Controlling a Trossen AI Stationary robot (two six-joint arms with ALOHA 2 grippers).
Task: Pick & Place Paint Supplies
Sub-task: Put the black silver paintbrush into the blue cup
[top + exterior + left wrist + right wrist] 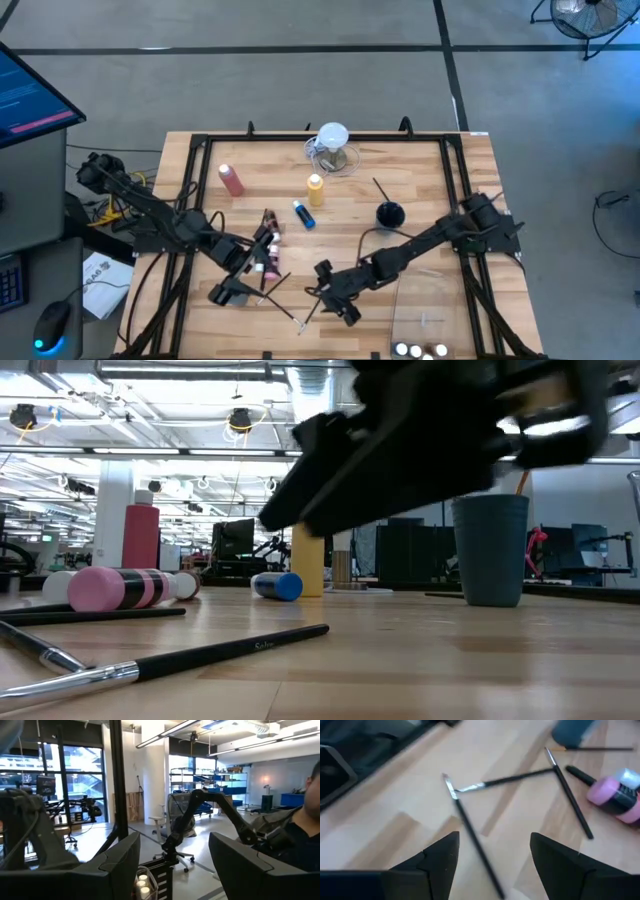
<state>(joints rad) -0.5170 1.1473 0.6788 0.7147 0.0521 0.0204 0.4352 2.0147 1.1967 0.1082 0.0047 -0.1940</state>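
Note:
Thin dark paintbrushes (470,832) lie crossed on the wooden table near its front edge, and one shows in the low view (230,652). My right gripper (495,840) hovers open just above them (322,298), slanting down, one finger on each side of a brush without touching it. My left gripper (230,292) stands open and raised at the front left, with nothing between its fingers (175,837). A pink bottle (120,588) lies on its side. Pink-red (232,180) and yellow (316,188) squeeze bottles stand upright. A blue one (304,214) lies flat.
A dark cup (390,214) holding a brush stands right of centre. A lamp with a white round top (332,140) is at the far edge. Small white-capped bottles (420,350) sit at the front right inside a clear tray (430,310). A person's sleeve shows beyond the table (305,840).

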